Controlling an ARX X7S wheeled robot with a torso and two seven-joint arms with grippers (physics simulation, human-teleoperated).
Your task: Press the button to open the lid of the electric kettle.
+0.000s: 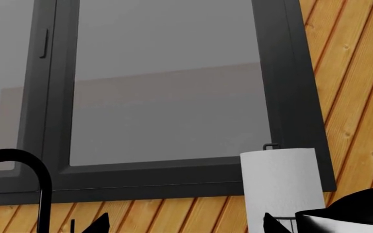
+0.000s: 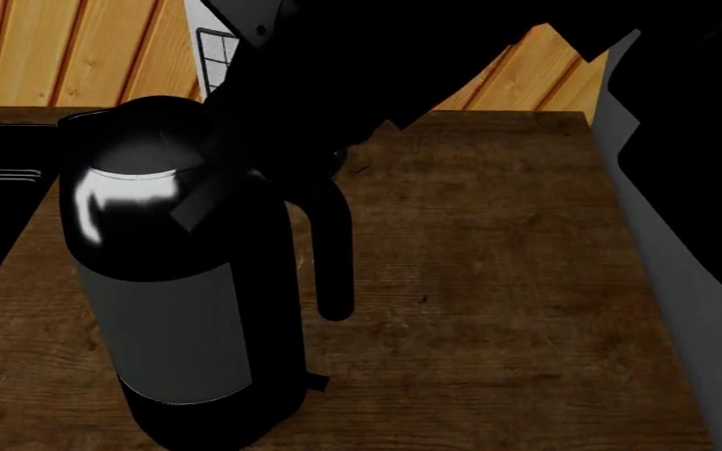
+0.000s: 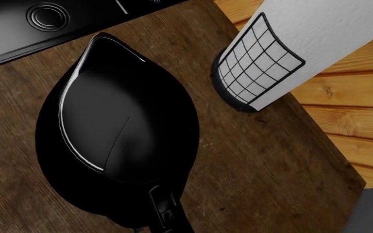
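Observation:
The electric kettle (image 2: 192,319) stands upright on the wooden table (image 2: 487,282), with its curved handle (image 2: 334,254) turned to the right. In the right wrist view I look straight down on the lid (image 3: 122,121), which lies flat, its spout lip pointing away. The button (image 3: 165,208) is the small tab where the handle meets the lid, directly under this camera. My right gripper (image 2: 279,155) is a dark mass over the handle's top, and its fingers cannot be made out. My left gripper (image 1: 186,224) is open and empty, held up facing a window.
A white cylinder with a black grid panel (image 3: 271,53) stands behind the kettle near the plank wall. A black sink (image 3: 44,19) lies to the left. The table's right edge (image 2: 619,235) is close. A paper towel roll (image 1: 282,187) and a black faucet (image 1: 25,162) show ahead of the left gripper.

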